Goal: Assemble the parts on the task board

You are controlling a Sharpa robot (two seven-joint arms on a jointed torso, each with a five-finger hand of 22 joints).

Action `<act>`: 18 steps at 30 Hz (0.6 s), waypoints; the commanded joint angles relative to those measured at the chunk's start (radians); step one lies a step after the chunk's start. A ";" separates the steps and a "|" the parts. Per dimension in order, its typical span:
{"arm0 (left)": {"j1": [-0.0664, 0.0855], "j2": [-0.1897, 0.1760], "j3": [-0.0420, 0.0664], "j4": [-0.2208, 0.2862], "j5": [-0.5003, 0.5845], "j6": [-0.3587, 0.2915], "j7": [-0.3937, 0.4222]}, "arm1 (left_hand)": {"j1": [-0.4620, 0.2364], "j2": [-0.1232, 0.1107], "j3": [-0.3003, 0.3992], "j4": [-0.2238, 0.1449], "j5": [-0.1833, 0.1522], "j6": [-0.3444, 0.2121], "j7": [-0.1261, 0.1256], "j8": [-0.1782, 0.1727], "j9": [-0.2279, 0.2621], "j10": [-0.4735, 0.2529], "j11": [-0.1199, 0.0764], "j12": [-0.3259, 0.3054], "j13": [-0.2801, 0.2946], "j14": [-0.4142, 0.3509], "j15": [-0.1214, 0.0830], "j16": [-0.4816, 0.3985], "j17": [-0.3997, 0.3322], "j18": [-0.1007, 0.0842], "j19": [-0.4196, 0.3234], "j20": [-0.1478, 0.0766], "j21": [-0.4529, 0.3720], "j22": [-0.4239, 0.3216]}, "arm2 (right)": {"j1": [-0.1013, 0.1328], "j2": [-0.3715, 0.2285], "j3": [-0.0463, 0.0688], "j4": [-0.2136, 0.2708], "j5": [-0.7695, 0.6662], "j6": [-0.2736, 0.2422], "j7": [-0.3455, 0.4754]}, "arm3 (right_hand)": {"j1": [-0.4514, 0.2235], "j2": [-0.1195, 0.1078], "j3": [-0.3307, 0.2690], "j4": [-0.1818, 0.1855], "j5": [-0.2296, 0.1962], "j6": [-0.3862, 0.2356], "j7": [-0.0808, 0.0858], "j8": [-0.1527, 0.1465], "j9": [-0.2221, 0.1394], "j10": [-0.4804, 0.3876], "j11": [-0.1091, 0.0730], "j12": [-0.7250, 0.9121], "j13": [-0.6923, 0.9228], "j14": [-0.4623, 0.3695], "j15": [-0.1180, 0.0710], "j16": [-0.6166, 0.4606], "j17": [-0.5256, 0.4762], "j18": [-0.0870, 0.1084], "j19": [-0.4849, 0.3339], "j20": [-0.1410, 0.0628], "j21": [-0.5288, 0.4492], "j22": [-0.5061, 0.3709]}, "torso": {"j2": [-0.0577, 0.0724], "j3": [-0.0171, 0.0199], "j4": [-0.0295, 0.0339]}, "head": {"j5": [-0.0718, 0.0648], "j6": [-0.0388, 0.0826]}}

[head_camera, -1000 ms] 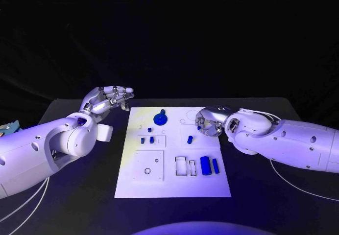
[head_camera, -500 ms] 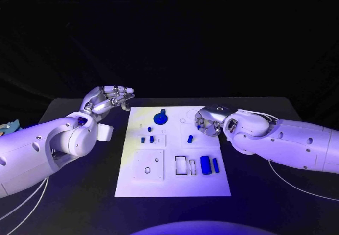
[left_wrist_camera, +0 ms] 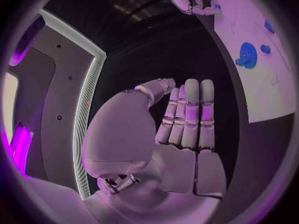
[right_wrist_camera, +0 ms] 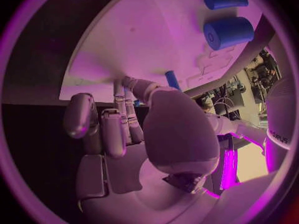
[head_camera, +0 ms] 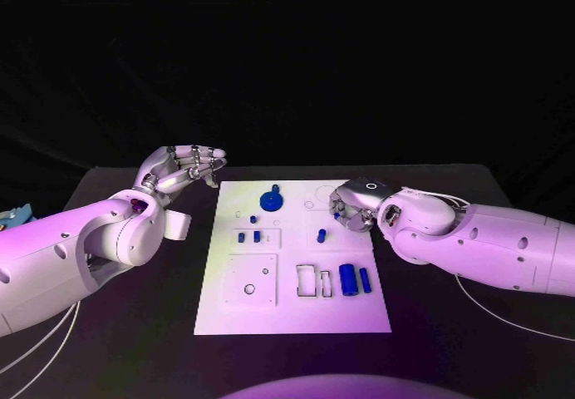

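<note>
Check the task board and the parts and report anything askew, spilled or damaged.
Nothing stands out. The task board lies flat and square on the table, and the blue parts, like the gear and the two cylinders, sit tidily on it. No damage is visible.

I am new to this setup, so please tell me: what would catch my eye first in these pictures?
First the white task board in the middle of the black table, with small blue parts on it, the round blue gear at its far end. The right hand is over the board's far right edge, while the left hand is held up, off the board's far left corner.
</note>
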 commanded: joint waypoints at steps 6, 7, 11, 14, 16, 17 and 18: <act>0.000 0.002 0.001 -0.001 -0.010 -0.007 -0.002 | 0.009 0.003 0.000 -0.007 0.002 -0.003 0.008 -0.005 0.002 -0.011 0.001 -0.007 -0.002 -0.010 0.003 -0.007 -0.002 0.012 -0.008 0.000 0.002 0.002 | -0.003 -0.014 -0.002 0.024 -0.011 -0.085 -0.012 | -0.014 0.010 0.000 0.003 -0.006 0.011 -0.003 0.003 0.003 0.011 -0.003 -0.010 -0.002 0.029 -0.010 -0.006 0.001 -0.006 0.000 -0.004 0.007 0.006 | -0.001 -0.0002 -0.0008 | 0.002 0.002; 0.000 0.002 0.001 -0.001 -0.009 -0.007 -0.003 | 0.009 0.003 0.000 -0.007 0.002 -0.003 0.008 -0.005 0.002 -0.011 0.001 -0.007 -0.002 -0.010 0.003 -0.007 -0.002 0.012 -0.008 0.000 0.002 0.002 | -0.002 -0.017 -0.001 0.028 -0.008 -0.092 -0.011 | -0.014 0.010 0.000 0.003 -0.006 0.011 -0.003 0.003 0.003 0.011 -0.003 -0.010 -0.002 0.029 -0.010 -0.006 0.001 -0.006 0.000 -0.004 0.007 0.006 | -0.001 -0.0001 -0.0006 | 0.002 0.003; 0.000 0.003 0.001 -0.004 -0.007 -0.006 -0.005 | 0.009 0.004 0.000 -0.008 0.002 -0.003 0.008 -0.005 0.002 -0.015 0.002 -0.008 -0.003 -0.012 0.004 -0.008 -0.003 0.012 -0.010 0.001 0.002 0.002 | 0.007 -0.029 0.003 0.046 0.009 -0.119 -0.007 | -0.019 0.009 -0.001 0.005 -0.008 0.010 -0.003 0.002 0.003 0.013 -0.003 -0.013 -0.003 0.029 -0.011 -0.006 0.001 -0.006 0.000 -0.005 0.007 0.006 | -0.001 0.0002 0.0000 | 0.003 0.005; 0.000 0.003 0.001 -0.005 -0.006 -0.005 -0.007 | 0.009 0.004 0.000 -0.009 0.002 -0.004 0.008 -0.005 0.002 -0.016 0.002 -0.009 -0.003 -0.013 0.004 -0.009 -0.003 0.012 -0.010 0.001 0.003 0.003 | 0.015 -0.038 0.005 0.062 0.021 -0.131 -0.005 | -0.022 0.009 -0.001 0.007 -0.010 0.010 -0.004 0.002 0.004 0.014 -0.003 -0.015 -0.003 0.029 -0.011 -0.007 0.000 -0.007 0.001 -0.005 0.008 0.008 | -0.002 0.0003 0.0000 | 0.003 0.007; -0.001 0.004 0.001 -0.005 -0.005 -0.005 -0.008 | 0.009 0.004 0.001 -0.009 0.003 -0.004 0.009 -0.005 0.002 -0.018 0.003 -0.010 -0.004 -0.014 0.004 -0.009 -0.003 0.012 -0.011 0.001 0.003 0.003 | 0.020 -0.045 0.008 0.077 0.030 -0.139 -0.004 | -0.024 0.009 -0.001 0.008 -0.011 0.010 -0.004 0.002 0.004 0.014 -0.003 -0.016 -0.004 0.029 -0.011 -0.007 0.000 -0.007 0.001 -0.005 0.008 0.008 | -0.002 0.0000 -0.0005 | 0.004 0.007; -0.001 0.004 0.001 -0.005 -0.004 -0.005 -0.009 | 0.009 0.004 0.001 -0.010 0.003 -0.004 0.009 -0.006 0.002 -0.020 0.003 -0.010 -0.004 -0.015 0.005 -0.010 -0.004 0.012 -0.012 0.002 0.003 0.003 | 0.022 -0.048 0.008 0.084 0.034 -0.142 -0.004 | -0.024 0.009 -0.001 0.008 -0.011 0.010 -0.004 0.002 0.004 0.014 -0.003 -0.016 -0.004 0.029 -0.011 -0.007 0.000 -0.007 0.001 -0.005 0.008 0.008 | -0.001 -0.0002 -0.0005 | 0.006 0.009; -0.001 0.004 0.001 -0.005 -0.004 -0.005 -0.009 | 0.009 0.004 0.001 -0.010 0.003 -0.004 0.009 -0.006 0.002 -0.020 0.003 -0.010 -0.004 -0.015 0.005 -0.010 -0.004 0.012 -0.012 0.002 0.003 0.003 | 0.024 -0.051 0.009 0.091 0.038 -0.144 -0.004 | -0.024 0.009 -0.001 0.008 -0.011 0.010 -0.004 0.002 0.004 0.014 -0.003 -0.016 -0.004 0.029 -0.011 -0.007 0.000 -0.007 0.001 -0.005 0.008 0.008 | -0.002 -0.0004 -0.0005 | 0.006 0.009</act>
